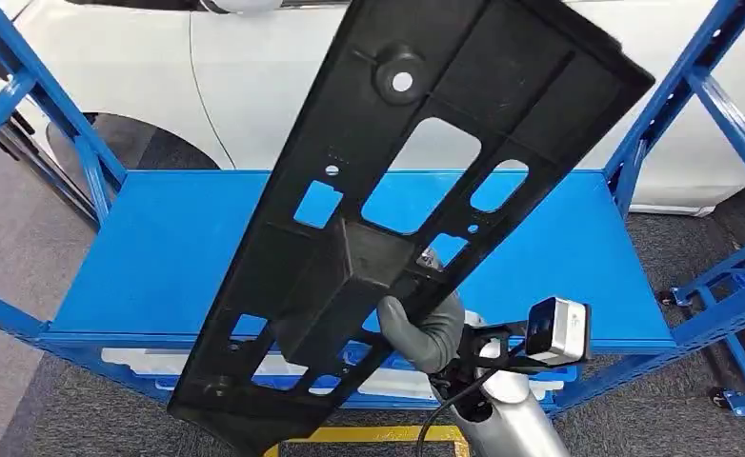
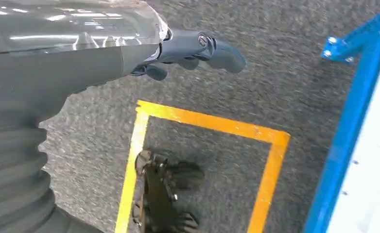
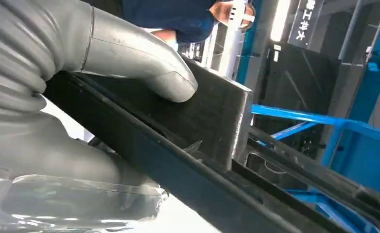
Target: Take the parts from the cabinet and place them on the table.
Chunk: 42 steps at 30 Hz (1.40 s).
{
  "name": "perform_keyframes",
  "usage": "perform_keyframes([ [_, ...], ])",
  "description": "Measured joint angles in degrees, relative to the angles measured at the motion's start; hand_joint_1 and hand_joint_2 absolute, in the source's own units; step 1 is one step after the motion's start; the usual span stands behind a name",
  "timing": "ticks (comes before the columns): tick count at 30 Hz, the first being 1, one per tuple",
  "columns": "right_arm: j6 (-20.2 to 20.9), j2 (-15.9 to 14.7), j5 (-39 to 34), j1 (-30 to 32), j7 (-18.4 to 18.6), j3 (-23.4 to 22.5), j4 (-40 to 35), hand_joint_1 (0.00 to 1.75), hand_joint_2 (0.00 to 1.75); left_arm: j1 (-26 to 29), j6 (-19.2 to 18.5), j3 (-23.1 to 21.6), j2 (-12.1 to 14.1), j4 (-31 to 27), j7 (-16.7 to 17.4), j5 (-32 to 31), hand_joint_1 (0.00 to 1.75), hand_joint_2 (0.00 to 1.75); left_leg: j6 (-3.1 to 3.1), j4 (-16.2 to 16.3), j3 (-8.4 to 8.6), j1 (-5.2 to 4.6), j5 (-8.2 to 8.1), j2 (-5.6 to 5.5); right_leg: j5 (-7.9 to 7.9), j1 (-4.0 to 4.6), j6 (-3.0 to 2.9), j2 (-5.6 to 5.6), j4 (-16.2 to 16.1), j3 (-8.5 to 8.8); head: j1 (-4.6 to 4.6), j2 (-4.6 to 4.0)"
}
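The left hand (image 2: 188, 51) hangs low over grey floor beside a yellow floor marking (image 2: 205, 124), its fingers open and holding nothing, well apart from the part; the long black panel (image 1: 397, 200) is the landmark, raised above the blue shelf (image 1: 150, 257) with its long axis slanting from low on the robot's left to high on its right; the right hand (image 1: 424, 328) sits under the panel's lower half, its thumb (image 3: 144, 63) pressed on a raised block of the panel, fingers clamped on it; the right hand alone carries it, so the set-down likely turns on swinging that long axis clear of the blue uprights (image 1: 678, 90).
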Motion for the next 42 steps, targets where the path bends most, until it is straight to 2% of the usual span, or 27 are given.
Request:
perform_keyframes([
  [5, 0.0, -0.1, 0.2, 0.1, -0.1, 0.0, 0.0, 1.75, 1.75, 0.1, 0.1, 0.0, 0.0, 0.0, 0.1, 0.0, 0.0, 1.75, -0.01, 1.4, -0.52, -0.02, -0.81, 0.0, 0.06, 0.04, -0.07, -0.01, 0.0, -0.08, 0.0, 0.0],
  [6, 0.0, -0.9, 1.2, 1.0, -1.0, 0.1, -0.1, 1.75, 1.75, 0.5, 0.4, 0.2, 0.3, 0.0, 0.6, 0.1, 0.0, 1.75, 0.33, 8.2, -1.89, -0.2, -3.4, 0.0, 0.94, 0.76, -0.43, -0.05, 0.1, -1.28, 0.0, -0.02],
  [7, -0.3, -1.2, 1.2, 1.1, -1.5, 0.0, -0.4, 1.75, 1.75, 0.5, 0.5, 0.2, 0.3, 0.0, 0.7, 0.1, 0.0, 1.75, 1.06, 0.3, 3.14, -0.41, -0.14, 0.0, 1.49, 1.07, -0.38, 0.04, 0.1, -1.81, 0.0, -0.02],
  [8, -0.3, -1.5, 1.2, 1.0, -2.8, -0.5, -1.4, 1.75, 1.75, 0.2, 0.3, 0.2, 0.5, 0.0, 0.7, -0.2, 0.0, 1.75, 1.97, -8.7, 8.28, -1.19, 1.77, 0.21, 2.24, 1.55, 0.23, 0.03, 0.2, -2.04, 0.02, 0.0],
  [11, -0.4, -1.8, 1.7, 1.1, -4.9, -1.1, -2.1, 1.75, 1.75, 0.2, 0.1, 0.2, 0.7, 0.0, 0.6, -0.4, 0.0, 1.75, 2.68, -8.6, 7.88, -1.71, 2.65, 0.09, 3.28, 0.99, 1.32, -0.02, -0.2, -2.06, 0.0, 0.0],
  [12, -0.4, -1.9, 1.7, 1.0, -5.3, -1.3, -2.5, 1.75, 1.75, 0.2, 0.0, 0.2, 0.7, 0.0, 0.6, -0.5, 0.0, 1.75, 3.03, -9.3, 7.55, -1.26, 3.55, 0.14, 3.7, 1.29, 1.71, 0.08, -0.2, -2.16, 0.0, 0.0],
  [13, -0.4, -2.1, 1.7, 1.1, -5.6, -1.6, -2.7, 1.75, 1.75, 0.0, -0.1, 0.2, 0.6, 0.0, 0.7, -0.6, 0.0, 1.75, 3.37, -9.5, 7.54, -1.06, 4.29, 0.61, 2.13, 0.99, 1.95, 0.23, 0.6, -2.86, 0.0, 0.0],
  [14, -0.6, -2.3, 1.7, 1.0, -5.9, -1.9, -3.0, 1.75, 1.75, -0.2, -0.1, 0.2, 0.7, 0.0, 0.7, -0.6, 0.0, 1.75, 3.89, -9.5, 6.71, -1.01, 4.88, 0.66, -1.5, 0.89, 2.23, 0.26, 3.6, -3.92, 0.02, -0.02],
  [16, -1.0, -2.5, 2.0, 1.3, -6.8, -2.3, -3.5, 1.75, 1.75, -0.2, -0.1, 0.2, 0.7, 0.0, 1.1, -0.7, 0.0, 1.75, 3.86, -9.5, 5.34, -1.06, 5.86, 0.74, -7.68, 0.49, 2.79, 0.2, 12.4, -6.47, 0.0, 0.0],
  [17, -1.2, -2.5, 2.1, 1.4, -7.0, -2.5, -3.7, 1.75, 1.75, -0.2, -0.1, 0.2, 0.7, 0.0, 1.3, -0.7, 0.0, 1.75, 3.79, -9.4, 4.64, -1.07, 6.31, 0.78, -9.21, 0.4, 2.99, 0.18, 16.0, -7.2, 0.0, 0.0],
  [18, -1.3, -2.6, 2.1, 1.5, -7.2, -2.6, -3.7, 1.75, 1.75, -0.2, -0.1, 0.2, 0.7, 0.0, 1.4, -0.8, 0.0, 1.75, 3.69, -9.3, 3.93, -1.06, 6.72, 0.84, -9.16, 0.28, 3.13, 0.17, 17.6, -6.99, 0.02, 0.0],
  [19, -1.4, -2.6, 2.1, 1.5, -7.3, -2.7, -3.8, 1.75, 1.75, -0.1, -0.1, 0.2, 0.8, 0.0, 1.6, -0.7, 0.0, 1.75, 3.6, -9.1, 3.28, -1.03, 7.09, 0.89, -7.95, 0.18, 3.2, 0.12, 16.4, -5.39, 0.0, 0.0],
  [21, -1.4, -2.7, 2.5, 1.5, -7.3, -2.8, -4.2, 1.75, 1.75, -0.1, -0.1, 0.2, 0.8, 0.0, 1.8, -0.7, 0.0, 1.75, 3.28, -8.7, 2.25, -1.02, 7.62, 0.88, -4.48, 0.01, 3.0, 0.0, 7.3, 1.38, 0.0, 0.0],
  [22, -1.4, -2.7, 2.6, 1.4, -7.3, -2.9, -4.4, 1.75, 1.75, -0.1, -0.1, 0.2, 0.8, 0.0, 1.9, -0.8, 0.0, 1.75, 3.08, -8.3, 1.95, -1.02, 7.81, 0.85, -4.05, 0.0, 2.74, 0.0, 2.2, 5.03, 0.0, 0.0],
  [23, -1.5, -2.7, 2.7, 1.2, -7.4, -2.9, -4.7, 1.75, 1.75, 0.0, -0.1, 0.2, 0.8, 0.0, 2.0, -0.8, 0.0, 1.75, 2.76, -8.2, 1.49, -1.28, 8.01, 0.79, -5.5, 0.37, 2.39, 0.01, -0.9, 6.6, 0.02, 0.0],
  [26, -1.7, -2.8, 2.8, 1.4, -7.9, -3.1, -5.2, 1.75, 1.75, 0.1, -0.1, 0.2, 1.0, 0.0, 2.5, -0.9, 0.0, 1.75, 1.61, -8.5, 1.53, -1.04, 9.13, 0.81, -4.4, 0.79, 1.33, 0.11, -0.6, 5.76, 0.0, 0.0],
  [27, -1.7, -2.8, 2.8, 1.5, -8.0, -3.1, -5.2, 1.75, 1.75, 0.2, -0.1, 0.2, 1.0, 0.0, 2.7, -1.0, 0.0, 1.75, 1.19, -8.6, 1.39, -1.23, 9.42, 0.78, -3.8, 0.43, 0.72, 0.08, -1.0, 5.56, 0.0, 0.0],
  [28, -1.7, -2.8, 2.8, 1.4, -8.1, -3.1, -5.2, 1.75, 1.75, 0.2, -0.1, 0.2, 1.0, 0.0, 2.8, -1.1, 0.0, 1.75, 0.99, -7.9, 1.08, -0.94, 8.35, 0.68, -3.18, 0.2, 0.31, -0.22, -1.2, 5.33, 0.0, 0.0],
  [29, -1.7, -2.8, 3.0, 1.4, -8.2, -3.1, -5.3, 1.75, 1.75, 0.3, -0.2, 0.1, 1.0, 0.0, 2.9, -1.2, 0.0, 1.75, 0.84, -5.5, 0.09, -0.94, 5.15, 0.64, -2.69, 0.25, -0.31, -0.21, -1.2, 4.65, 0.0, 0.0],
  [31, -1.5, -2.8, 3.0, 1.7, -8.2, -3.1, -5.3, 1.75, 1.75, 0.2, -0.2, 0.1, 1.1, 0.0, 2.9, -1.2, 0.0, 1.75, 0.53, 2.8, -2.57, -0.86, -1.05, 0.62, -1.74, 0.42, -0.62, -0.23, -1.2, 3.43, 0.0, 0.0],
  [32, -1.4, -2.8, 3.0, 1.8, -8.2, -3.1, -5.3, 1.75, 1.75, 0.2, -0.2, 0.1, 1.1, 0.0, 2.9, -1.2, 0.0, 1.75, 0.36, 6.7, -3.54, -0.86, -2.8, 0.62, -1.23, 0.48, -0.62, -0.23, -1.2, 2.75, 0.0, 0.0],
  [33, -1.3, -2.8, 3.0, 2.0, -8.3, -3.1, -5.3, 1.75, 1.75, 0.2, -0.3, 0.1, 1.1, 0.0, 2.9, -1.2, 0.0, 1.75, 0.28, 9.2, -3.77, -0.86, -2.95, 0.62, -0.73, 0.53, -0.58, -0.22, -1.1, 2.06, 0.0, -0.02],
  [35, -1.3, -2.8, 3.0, 2.3, -8.3, -3.2, -5.3, 1.75, 1.75, 0.2, -0.5, 0.1, 1.1, 0.0, 2.9, -1.3, 0.0, 1.75, 0.35, 6.7, -0.74, -0.86, 0.44, 0.62, 0.27, 0.53, -0.35, -0.15, -0.9, 0.69, -0.02, 0.0],
  [37, -1.2, -2.8, 3.0, 2.6, -8.4, -3.4, -5.4, 1.75, 1.75, 0.2, -0.7, 0.0, 1.1, 0.0, 2.8, -1.3, 0.0, 1.75, 0.79, -3.3, 6.35, -0.86, 3.55, 0.61, 1.05, 0.53, 0.04, -0.11, -0.6, -0.37, 0.0, 0.0],
  [38, -1.2, -2.8, 3.1, 2.7, -8.5, -3.5, -5.6, 1.75, 1.75, 0.0, -0.7, 0.0, 1.1, 0.0, 2.8, -1.3, 0.0, 1.75, 1.11, -8.3, 9.57, -1.08, 1.94, 0.54, 1.37, 0.76, 0.42, -0.11, -0.4, -0.84, -0.02, -0.02],
  [39, -1.1, -2.8, 3.1, 2.8, -8.8, -3.6, -5.7, 1.75, 1.75, 0.0, -0.7, -0.1, 1.1, 0.0, 2.8, -1.4, 0.0, 1.75, 1.45, -9.9, 10.15, -1.25, 1.74, 0.34, 1.7, 0.78, 0.75, -0.17, -0.3, -1.0, 0.0, 0.0],
  [42, -0.3, -2.8, 3.8, 3.4, -9.4, -4.1, -5.7, 1.75, 1.75, 0.2, -0.8, -0.2, 1.1, 0.0, 2.8, -1.5, 0.0, 1.75, 2.55, -9.6, 9.04, -1.41, 2.64, 0.35, 3.11, 0.76, 1.8, -0.17, -0.7, -1.07, 0.0, 0.0],
])
